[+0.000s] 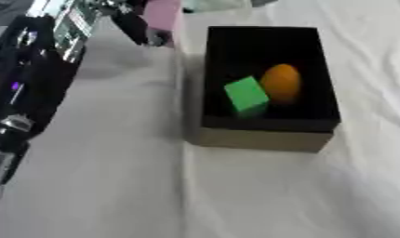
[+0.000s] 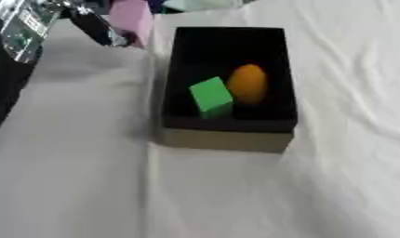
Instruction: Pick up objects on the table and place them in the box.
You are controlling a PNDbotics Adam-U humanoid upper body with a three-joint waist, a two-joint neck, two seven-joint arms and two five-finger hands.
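the box (image 1: 264, 139) sits on the white-clothed table (image 1: 105, 195), black inside with a tan front wall, and there are two things in it already. a green cube (image 1: 246, 94) lies tilted toward the box's near left part, and an orange egg-shaped thing (image 1: 281, 82) stands right beside it, on the cube's right, the two touching or very nearly so.

beyond the box's far left corner, the left hand (image 1: 142, 25) comes in from the upper left, dark fingers (image 2: 96, 28) reaching down alongside a pink block (image 2: 131, 19). the block is upright, just outside the box's far left corner, not in it. the fingers lie against the block's left face and look to be wrapped on it, though the blur makes the exact contact hard to read. the block is lifted off the table.

past the box's far edge, a pale green thing (image 2: 199, 4) shows at the top border, shape unclear.

the left arm's black and silver body runs down the side, well left of the box. the right hand shows nowhere.
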